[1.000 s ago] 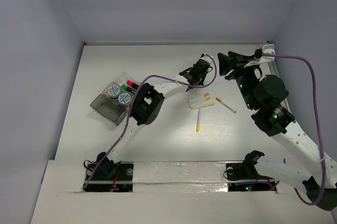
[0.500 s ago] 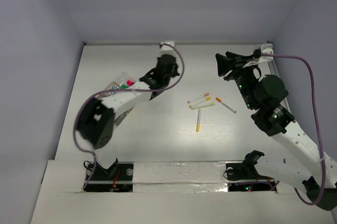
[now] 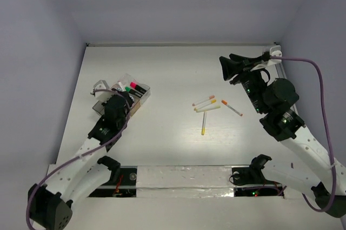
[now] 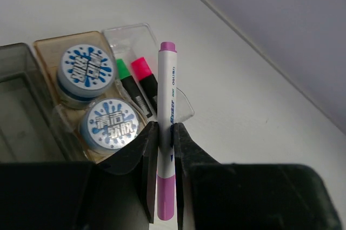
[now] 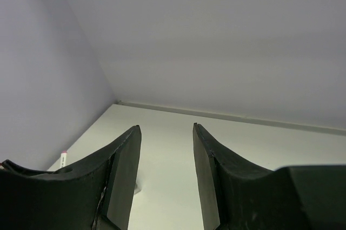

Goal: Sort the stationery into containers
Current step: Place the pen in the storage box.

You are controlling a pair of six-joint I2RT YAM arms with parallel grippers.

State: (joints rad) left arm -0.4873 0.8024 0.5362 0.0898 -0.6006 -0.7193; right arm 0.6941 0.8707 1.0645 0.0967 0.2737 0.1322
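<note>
Over the containers (image 3: 116,103) at the left of the worktop (image 3: 173,73), the left pincer (image 4: 165,132) is still moving quickly. One second ago it was at the centre of the worktop, beside the loose pens (image 3: 208,109); the arm has since swung left and drawn back.

Left pincer state: clamped on a white pen (image 4: 166,100) with purple ends, gripped low on the barrel. The pen points away from the wrist, and its far end lies above the clear tray (image 4: 135,30).

Container contents, left wrist view:
- Clear tray: one green-capped marker (image 4: 125,76) and one pink-capped marker (image 4: 143,73), side by side.
- Tan tray (image 4: 46,46): two blue-white discs (image 4: 86,67).
- Smoky grey tray (image 4: 16,78): contents cannot be determined from this angle.

Right pincer (image 5: 166,132) state: jaws apart, nothing between them, raised and aimed at the back wall. It has barely moved during the second.

Consequence for the task: transport of this pen appears still under way, and release is judged to be the next step. The pen clears the tray rim. Several pens remain on the worktop, well apart from the containers, so sorting is not finished.
</note>
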